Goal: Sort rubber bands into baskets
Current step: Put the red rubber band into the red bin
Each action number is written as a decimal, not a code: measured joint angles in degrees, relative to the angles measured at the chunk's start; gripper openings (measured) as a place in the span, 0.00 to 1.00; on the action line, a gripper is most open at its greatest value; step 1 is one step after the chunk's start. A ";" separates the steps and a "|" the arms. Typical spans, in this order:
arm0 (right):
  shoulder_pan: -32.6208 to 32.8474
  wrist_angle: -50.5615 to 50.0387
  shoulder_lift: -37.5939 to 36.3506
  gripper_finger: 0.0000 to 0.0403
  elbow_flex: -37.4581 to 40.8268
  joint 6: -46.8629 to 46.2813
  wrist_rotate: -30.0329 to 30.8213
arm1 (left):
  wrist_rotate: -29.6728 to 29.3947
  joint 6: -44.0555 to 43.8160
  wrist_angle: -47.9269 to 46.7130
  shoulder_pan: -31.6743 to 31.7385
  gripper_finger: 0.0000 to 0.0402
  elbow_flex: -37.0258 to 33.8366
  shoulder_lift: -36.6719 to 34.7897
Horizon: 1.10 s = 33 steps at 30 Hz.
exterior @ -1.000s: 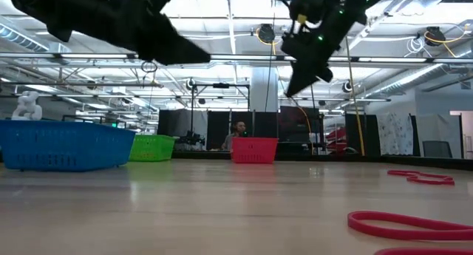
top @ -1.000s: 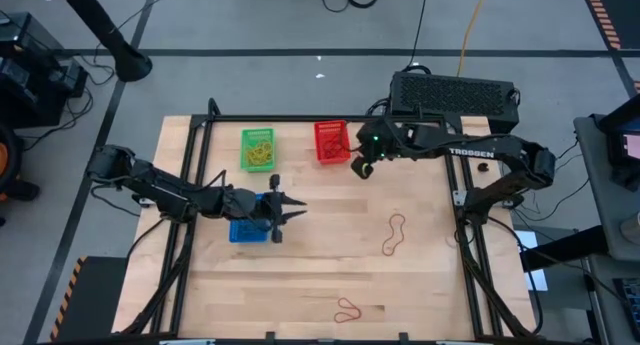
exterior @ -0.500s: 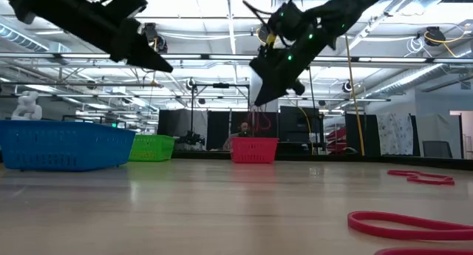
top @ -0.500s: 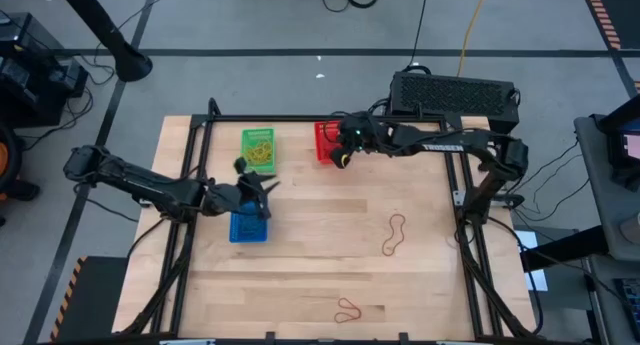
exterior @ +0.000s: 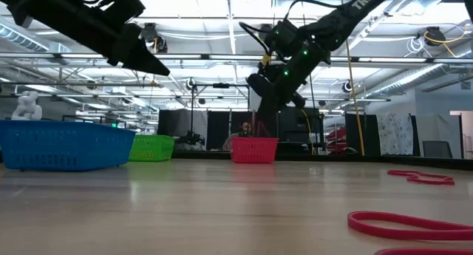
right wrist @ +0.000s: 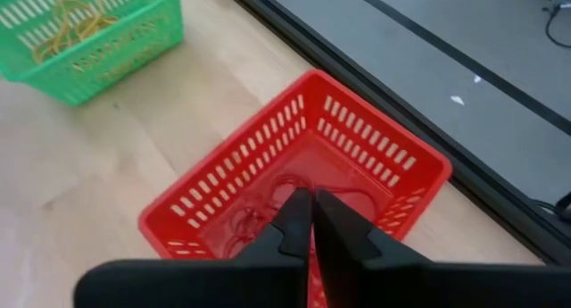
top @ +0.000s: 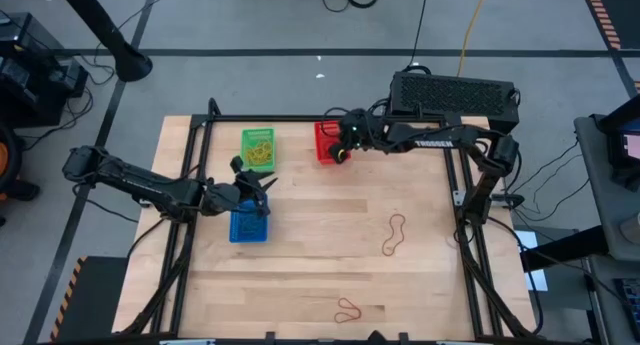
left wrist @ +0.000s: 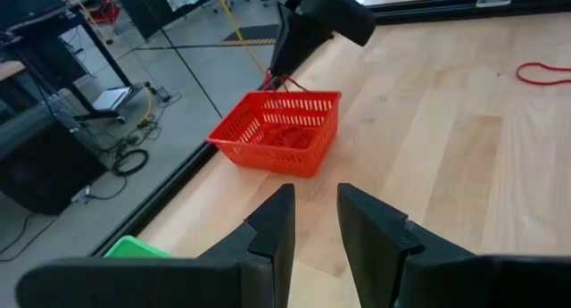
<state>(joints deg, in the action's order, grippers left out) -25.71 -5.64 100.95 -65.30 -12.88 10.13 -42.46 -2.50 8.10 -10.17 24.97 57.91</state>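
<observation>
My right gripper (top: 339, 157) hangs over the red basket (top: 326, 138), shut on a red rubber band (left wrist: 282, 80). In its wrist view the shut fingers (right wrist: 310, 205) point into the basket (right wrist: 357, 165), where several red bands lie. My left gripper (top: 266, 183) is open and empty above the blue basket (top: 247, 228); its fingers (left wrist: 314, 201) face the red basket (left wrist: 281, 138). The green basket (top: 258, 150) holds yellow bands. Two groups of red bands lie on the table (top: 396, 235) (top: 347, 308). My right gripper pinches the red band's upper end (left wrist: 278, 76) between its two fingertips. The fingers slant down from the table's right side. The band hangs slack below them, above the red basket's far side; whether its lower end touches the basket I cannot tell.
The three baskets stand in the table's far left part. Red bands lie right of the middle and near the front edge, also in the low view (exterior: 421, 177) (exterior: 414, 227). A black box (top: 455, 93) stands behind the far edge. A person (exterior: 240, 129) shows far off in the room.
My right gripper has carried the red band toward the table's left edge and down, to a place over the red basket. My left gripper has drawn back toward the table's left edge, from beside the blue basket to above it.
</observation>
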 joint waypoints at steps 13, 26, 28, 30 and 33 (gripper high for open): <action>0.69 0.70 -0.11 0.20 0.00 -1.09 0.00 | 0.24 -0.07 0.44 0.04 0.24 0.00 0.02; 5.17 -12.26 -13.87 0.27 0.00 -1.38 -21.12 | 9.44 2.39 0.93 0.04 0.24 0.00 0.02; 8.84 -15.85 -15.40 0.26 0.00 -1.26 -23.75 | 14.12 4.17 1.83 0.02 0.24 0.00 0.04; 13.41 -18.27 -16.29 0.26 0.00 -1.31 -24.21 | 17.46 4.77 3.39 0.02 0.24 0.00 0.07; 20.86 -20.31 -16.48 0.25 0.00 -1.46 -24.26 | 18.54 4.87 5.78 0.04 0.24 0.00 0.07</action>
<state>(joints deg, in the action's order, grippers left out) -4.85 -25.95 84.47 -65.30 -14.35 -14.13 -23.91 2.36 13.88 -10.13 24.97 57.98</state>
